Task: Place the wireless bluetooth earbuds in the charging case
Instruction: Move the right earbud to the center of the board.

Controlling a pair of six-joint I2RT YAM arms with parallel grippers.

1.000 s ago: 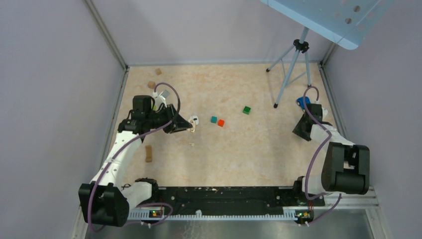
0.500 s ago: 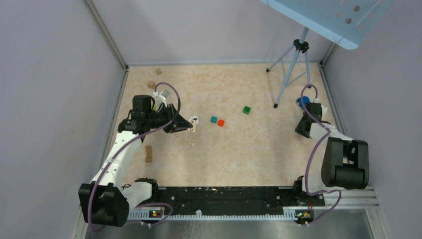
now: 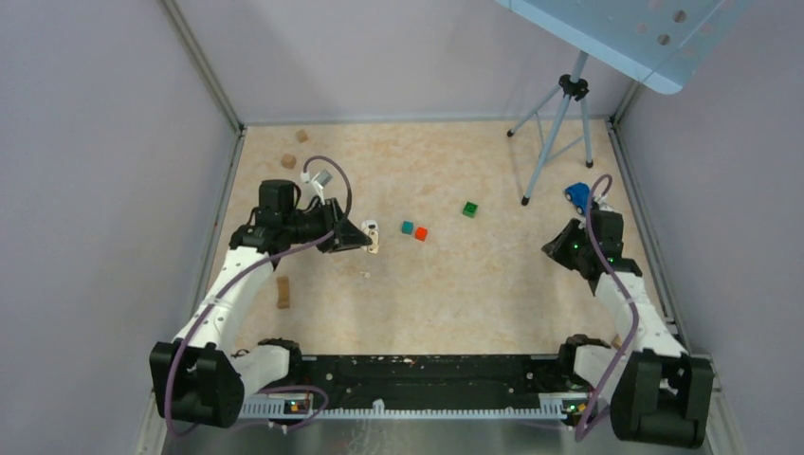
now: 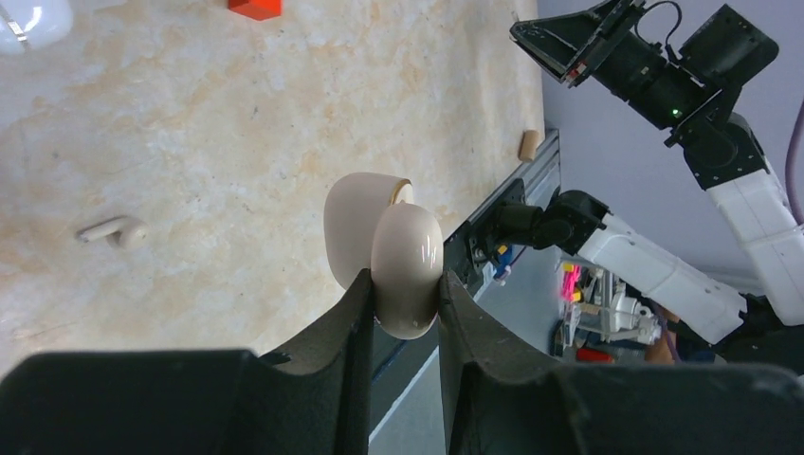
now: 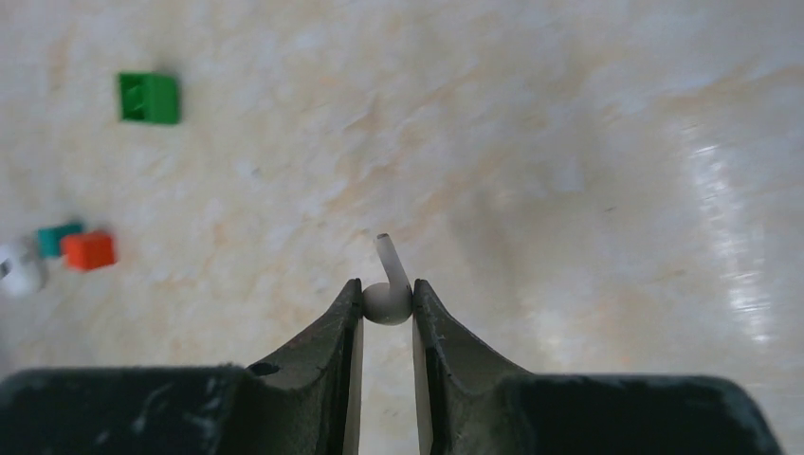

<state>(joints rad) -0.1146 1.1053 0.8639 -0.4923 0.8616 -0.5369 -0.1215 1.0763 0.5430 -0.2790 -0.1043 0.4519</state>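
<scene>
The cream-beige charging case [image 4: 384,248] is pinched between the fingers of my left gripper [image 4: 403,289], lid hinged open, held above the table. In the top view that left gripper [image 3: 366,243] hovers left of centre with the case [image 3: 375,247] at its tip. One earbud [image 4: 112,230] lies loose on the table below it, also visible as a small pale speck, the earbud [image 3: 365,275], from above. My right gripper [image 5: 387,296] is shut on the other earbud [image 5: 387,301], stem pointing away from the fingers. Seen from above, the right gripper [image 3: 554,248] sits at the right side.
A teal cube [image 3: 407,227], a red cube [image 3: 421,233] and a green cube [image 3: 470,209] sit mid-table. A small white object [image 3: 371,227] lies by the left gripper. A blue toy car [image 3: 576,196] and a tripod [image 3: 550,142] stand at back right. Tan wooden blocks [image 3: 283,292] lie left.
My right arm has pulled away from the blue car up and slightly to the left, its jaws closed on an earbud. The left gripper with the case shifted slightly right.
</scene>
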